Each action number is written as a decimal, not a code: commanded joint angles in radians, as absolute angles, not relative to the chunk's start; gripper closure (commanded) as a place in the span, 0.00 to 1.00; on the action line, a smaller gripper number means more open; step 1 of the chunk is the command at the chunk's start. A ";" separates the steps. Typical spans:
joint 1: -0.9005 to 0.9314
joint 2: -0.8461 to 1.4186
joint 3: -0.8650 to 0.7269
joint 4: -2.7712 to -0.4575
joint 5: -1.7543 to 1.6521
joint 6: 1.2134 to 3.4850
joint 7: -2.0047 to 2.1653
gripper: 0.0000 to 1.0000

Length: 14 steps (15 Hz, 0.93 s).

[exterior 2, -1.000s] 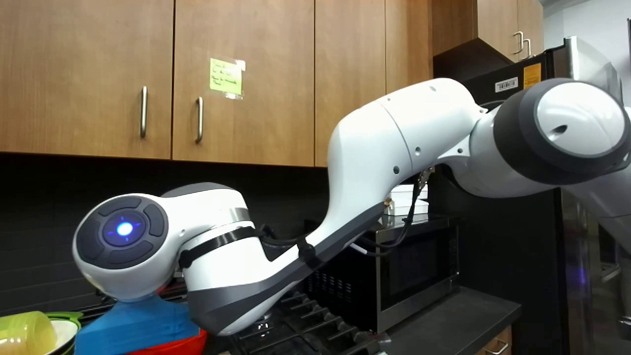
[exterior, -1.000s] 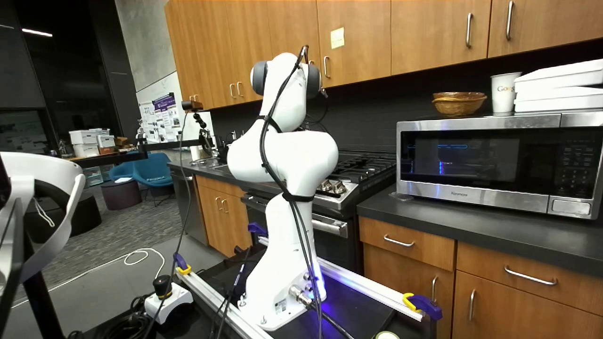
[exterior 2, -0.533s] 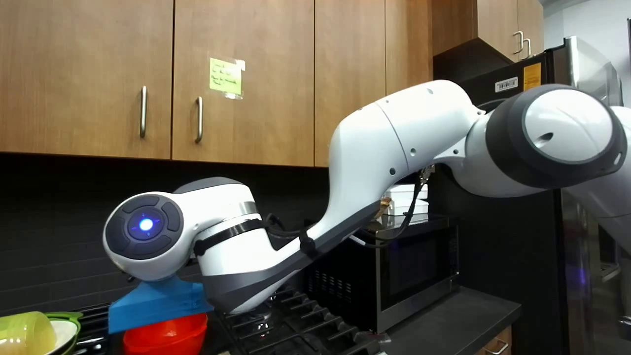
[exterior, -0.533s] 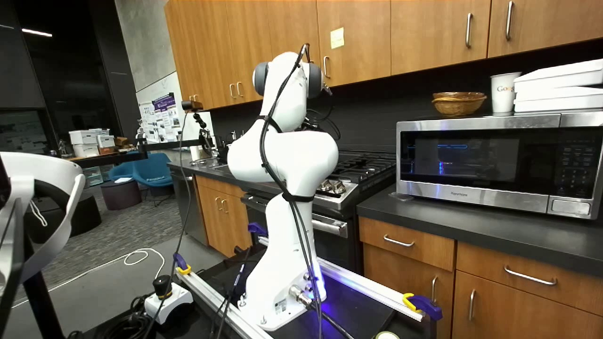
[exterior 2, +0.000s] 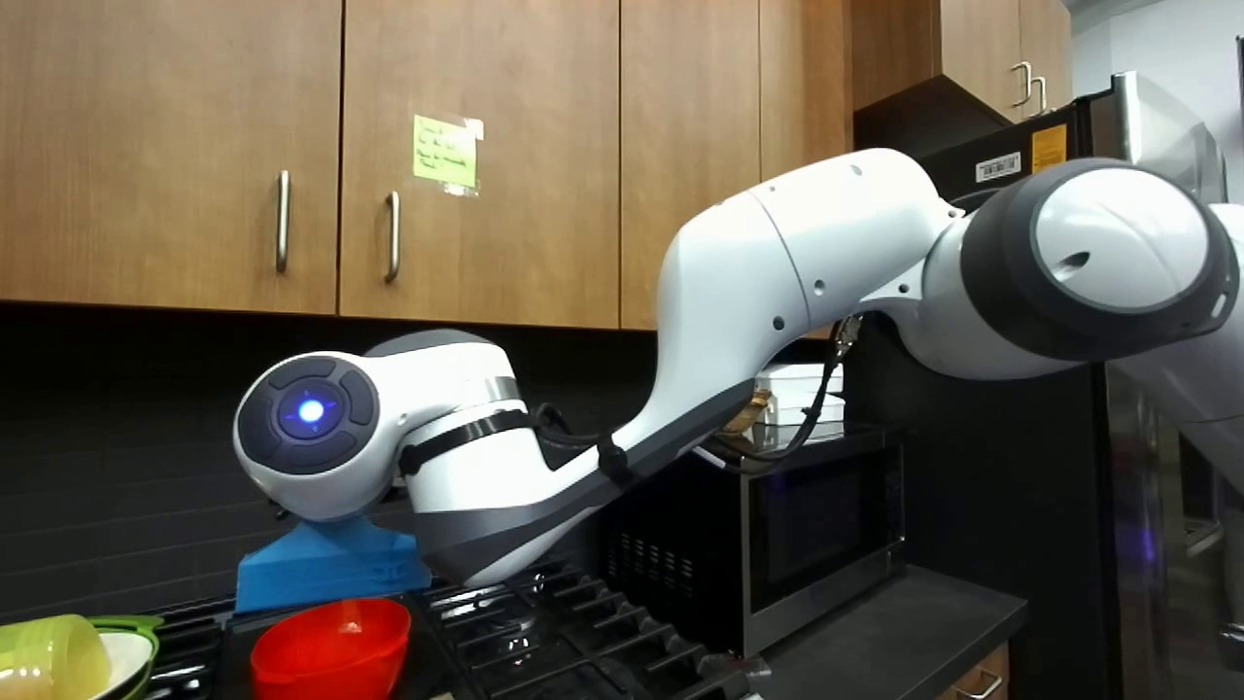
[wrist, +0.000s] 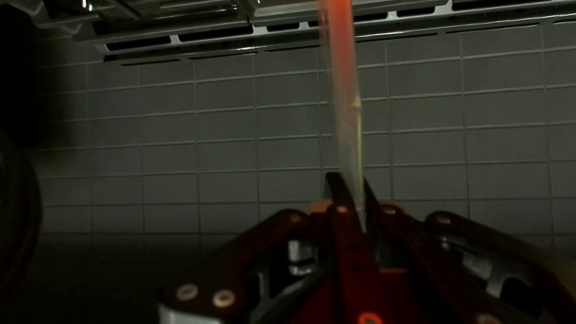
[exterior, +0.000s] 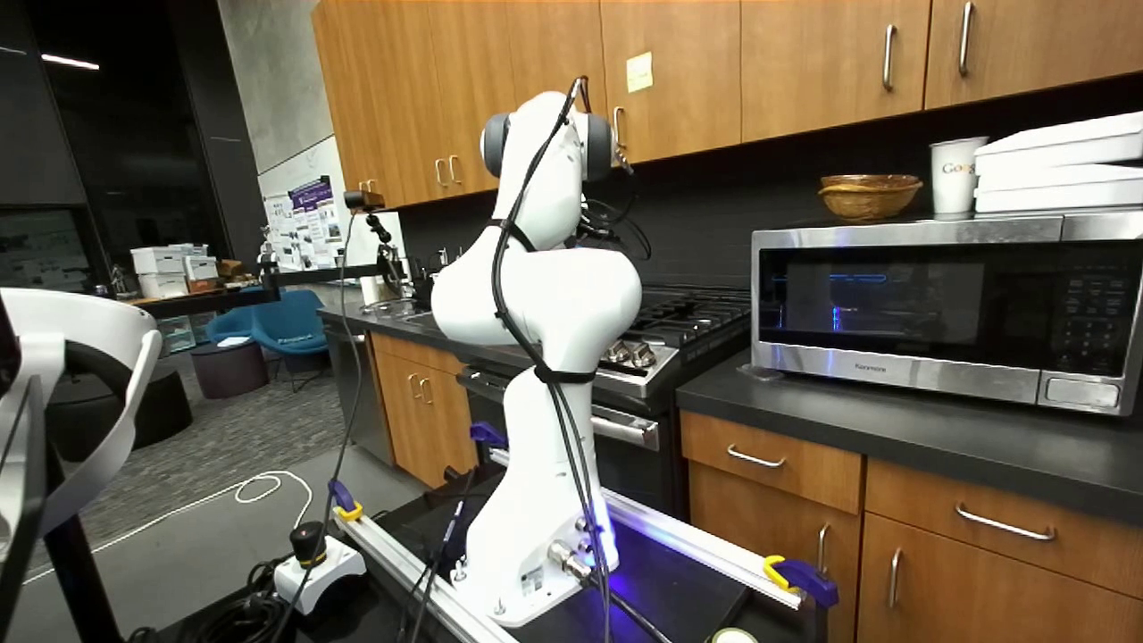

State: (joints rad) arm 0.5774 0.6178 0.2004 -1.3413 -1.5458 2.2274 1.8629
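Note:
In the wrist view my gripper (wrist: 350, 178) comes in from the bottom, its jaws closed round a thin strip (wrist: 348, 121). Pale and see-through near the fingers (wrist: 334, 184), the strip turns red at its far end, which runs out of the picture. It is seen edge-on and blurred, so I cannot tell what it is. From outside, the hand end (exterior 2: 311, 418) hangs above the stove, and the fingers are hidden behind it. A blue piece (exterior 2: 326, 569) sits under the wrist. Lower down stands a red bowl (exterior 2: 330, 651), apart from the hand.
Left of the bowl lie a yellow-green cup (exterior 2: 53, 656) and a white-and-green dish (exterior 2: 126, 656). Stove grates (exterior 2: 573, 642) lead to a microwave (exterior 2: 826, 525). Wooden cabinets (exterior 2: 486, 243) hang above. A dark tiled wall (wrist: 225, 135) is behind the gripper.
The hand end has risen and moved right in an exterior view, carrying the blue piece with it. More of the red bowl now shows beneath. The forearm has shifted slightly.

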 commanded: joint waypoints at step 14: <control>0.491 0.465 0.255 -1.624 -1.439 2.209 2.001 0.99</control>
State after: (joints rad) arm 0.4987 0.4970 0.2257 -1.5859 -1.4660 2.2198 1.9932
